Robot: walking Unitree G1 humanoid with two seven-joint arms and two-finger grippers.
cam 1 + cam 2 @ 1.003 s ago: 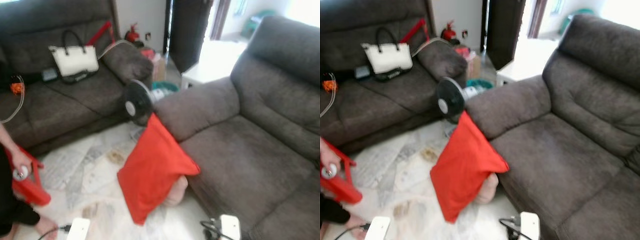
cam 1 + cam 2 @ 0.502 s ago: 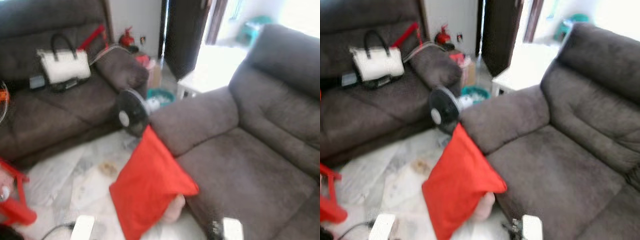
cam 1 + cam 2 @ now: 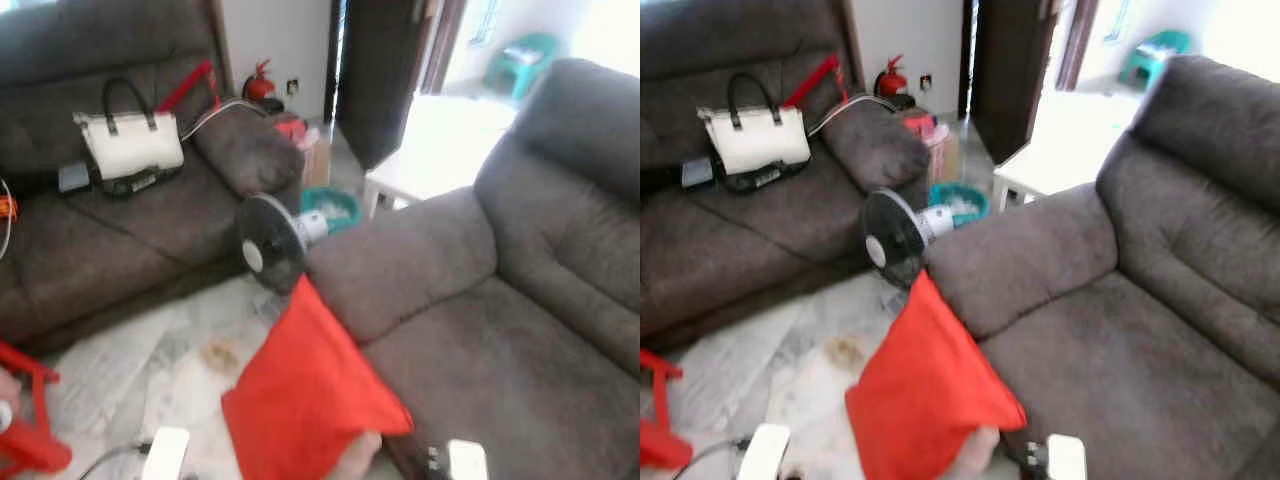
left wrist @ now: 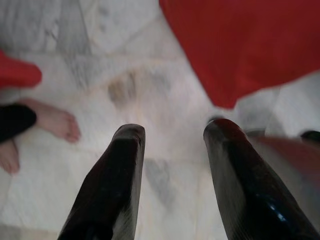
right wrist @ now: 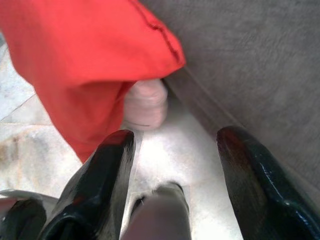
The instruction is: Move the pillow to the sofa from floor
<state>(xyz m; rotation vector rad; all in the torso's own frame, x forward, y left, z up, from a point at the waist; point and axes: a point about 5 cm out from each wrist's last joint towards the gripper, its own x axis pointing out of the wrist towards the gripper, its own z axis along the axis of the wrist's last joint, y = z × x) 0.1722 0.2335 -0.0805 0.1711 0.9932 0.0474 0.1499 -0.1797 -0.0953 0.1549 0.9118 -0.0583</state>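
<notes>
Left eye view: a red pillow [image 3: 305,400] stands on the marble floor [image 3: 170,350], tilted, with its upper corner leaning against the front of the grey sofa's armrest [image 3: 400,260]. That grey sofa [image 3: 520,330] runs along the robot's right. Just behind the pillow's top corner stands a small black fan [image 3: 268,240], with a teal basin [image 3: 335,208] beyond it. A second dark sofa [image 3: 120,220] sits on the left and carries a white handbag [image 3: 130,145]. A red fire extinguisher [image 3: 262,82] stands by the wall near a dark doorway. A red stool [image 3: 28,420] shows at the left edge.

Right eye view: the same scene, with the pillow on the floor and touching the sofa's front. A pale cushion end [image 3: 975,450] peeps out under its lower edge.

Left wrist view: the left pincer [image 4: 172,175] hangs above the marble floor, its two black fingers [image 4: 120,180] spread apart and grasping nothing. The pillow's lower corner lies ahead of it, apart from the fingers. A person's bare foot [image 4: 55,122] rests on the floor to one side.

Right wrist view: the right pincer [image 5: 175,175] is released, its fingers [image 5: 102,180] wide apart over the floor, close to the pillow and the sofa's base but touching neither.
</notes>
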